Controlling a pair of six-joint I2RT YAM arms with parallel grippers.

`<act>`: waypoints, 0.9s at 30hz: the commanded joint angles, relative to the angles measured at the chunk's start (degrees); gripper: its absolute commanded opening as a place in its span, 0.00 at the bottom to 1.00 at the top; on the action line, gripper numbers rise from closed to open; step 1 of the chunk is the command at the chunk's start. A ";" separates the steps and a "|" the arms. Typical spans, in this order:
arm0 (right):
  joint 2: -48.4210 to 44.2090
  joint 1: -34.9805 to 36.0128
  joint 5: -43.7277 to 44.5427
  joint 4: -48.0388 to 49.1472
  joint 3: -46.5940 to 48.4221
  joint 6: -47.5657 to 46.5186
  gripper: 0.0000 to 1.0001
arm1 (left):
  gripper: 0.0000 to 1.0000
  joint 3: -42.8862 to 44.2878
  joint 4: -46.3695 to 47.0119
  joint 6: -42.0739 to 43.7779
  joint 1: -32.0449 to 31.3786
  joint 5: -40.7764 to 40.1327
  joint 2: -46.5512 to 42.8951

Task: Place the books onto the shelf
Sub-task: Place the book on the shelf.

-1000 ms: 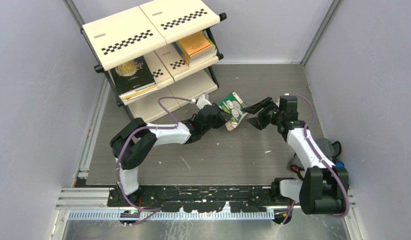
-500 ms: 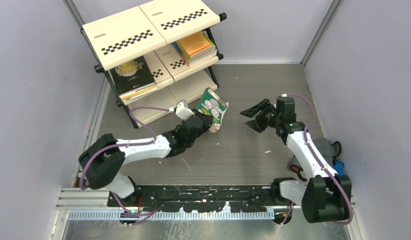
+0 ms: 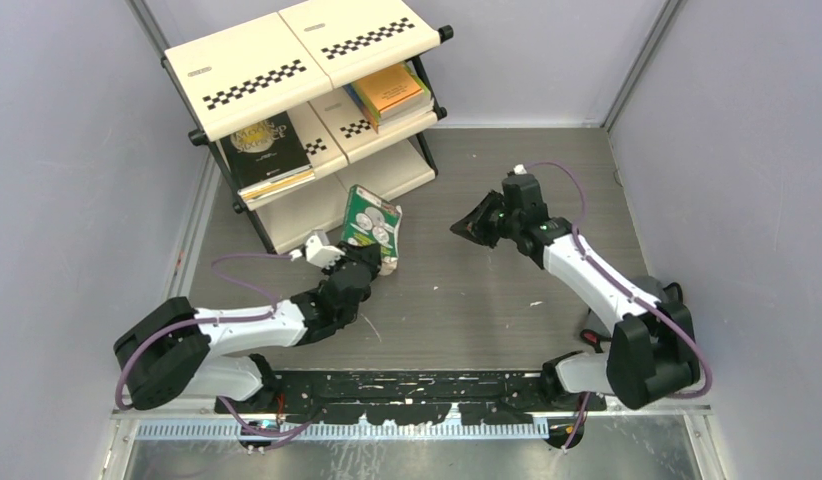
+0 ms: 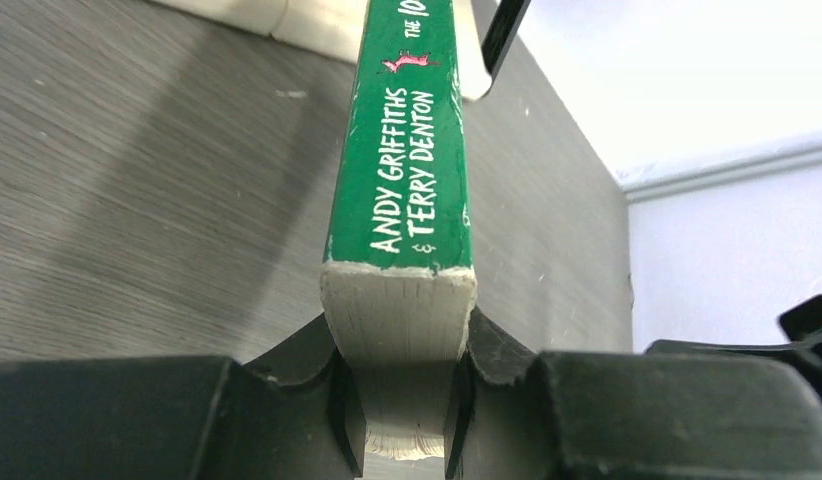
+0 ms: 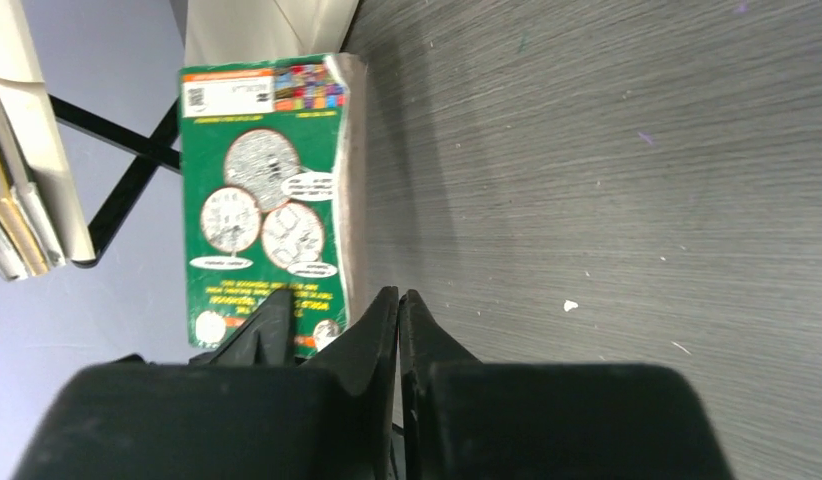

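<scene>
My left gripper (image 3: 375, 262) (image 4: 402, 400) is shut on a green book (image 3: 372, 222) (image 4: 412, 150), clamped across its page block at the bottom edge, spine to the left. The book is held tilted in the air in front of the shelf's (image 3: 287, 60) lowest tier. Its back cover (image 5: 262, 200) shows in the right wrist view, beyond my right gripper (image 3: 459, 228) (image 5: 399, 320), which is shut on nothing and hangs to the right of the book, apart from it. On the middle tier lie a black book with gold lettering (image 3: 262, 150) and an orange-topped stack of books (image 3: 389, 92).
A grey-and-blue cloth bundle (image 3: 669, 300) lies by the right arm's base at the right wall. The shelf's black frame legs (image 5: 127, 190) stand on both sides of the green book. Purple-grey walls close the table on three sides.
My left arm has pulled the green book left and toward the near side, now in front of the lowest tier. My right gripper has shut and moved left.
</scene>
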 commanded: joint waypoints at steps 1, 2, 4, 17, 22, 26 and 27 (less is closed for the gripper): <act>4.09 2.93 4.14 3.92 5.13 -1.64 0.05 | 0.00 -2.30 11.82 -1.04 -0.08 -11.57 -4.27; 5.18 3.64 4.45 4.51 5.81 -1.84 0.03 | 0.00 -2.94 12.64 -1.24 0.07 -12.55 -4.32; 7.77 4.80 4.77 5.97 7.03 -1.96 0.01 | 0.00 -3.65 13.07 -2.68 0.44 -14.43 -4.22; 29.31 8.95 1.32 13.49 22.52 -5.19 0.01 | 0.00 -8.66 15.61 -16.16 10.14 -15.24 1.31; 36.92 9.46 -0.92 15.05 29.47 -4.84 0.01 | 0.00 -9.89 19.17 -17.34 17.84 -9.98 4.34; 41.90 10.14 -2.14 15.05 34.56 -4.73 0.01 | 0.00 -10.39 25.54 -17.68 22.52 -5.17 9.75; 43.11 10.36 -2.47 15.05 35.74 -4.79 0.01 | 0.00 -10.42 27.60 -17.57 23.82 -3.60 11.36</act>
